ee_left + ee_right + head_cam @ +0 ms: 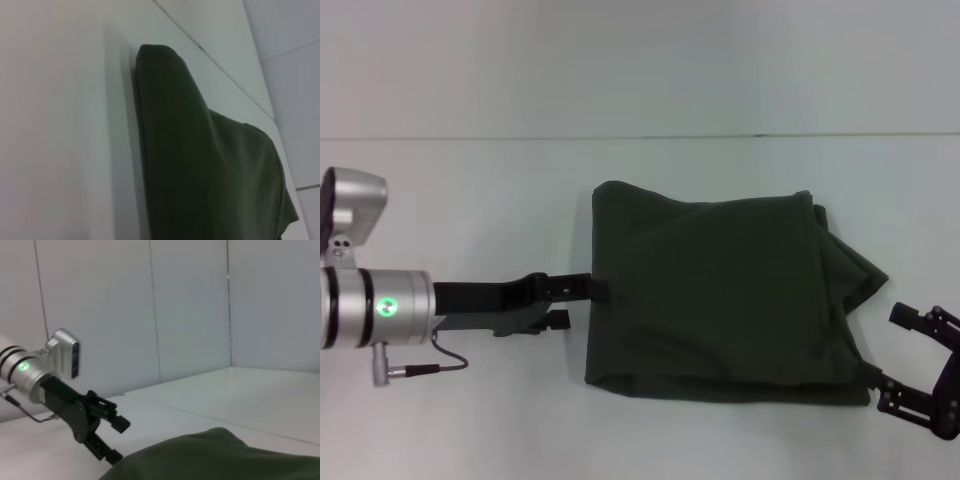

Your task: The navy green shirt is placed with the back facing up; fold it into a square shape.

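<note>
While the white counter point(470, 420) fills most of what you see from the head view, the shirt point(720, 300) lies on it right of centre, already folded into a rough rectangle with its plain dark olive side up. Its left and near edges are neat folds, and the near edge shows layers stacked on each other. At the right side you can see loose cloth bulging out in a slack point, so that side is not straight. In the left wrist view the shirt point(210, 170) shows as a rounded folded edge lying flat on the counter point(60, 125); in the right wrist view the shirt point(220, 457) appears only as a low dark mound.

Your left arm reaches in from the left, low over the counter, and the left gripper point(592, 290) meets the shirt's left edge about halfway along it. The upper of its fingers point(570, 283) ends right at the cloth with a small dark tip on the fold, and the lower one stops short of the hem. In the right wrist view the left gripper point(117, 440) has its fingers spread apart, one tip at the cloth's edge, nothing clamped between them.

Your right gripper point(910, 355) sits at the shirt's near right corner, fingers spread wide. Its nearer finger hovers above the corner; the farther finger stands clear of the cloth.
</note>
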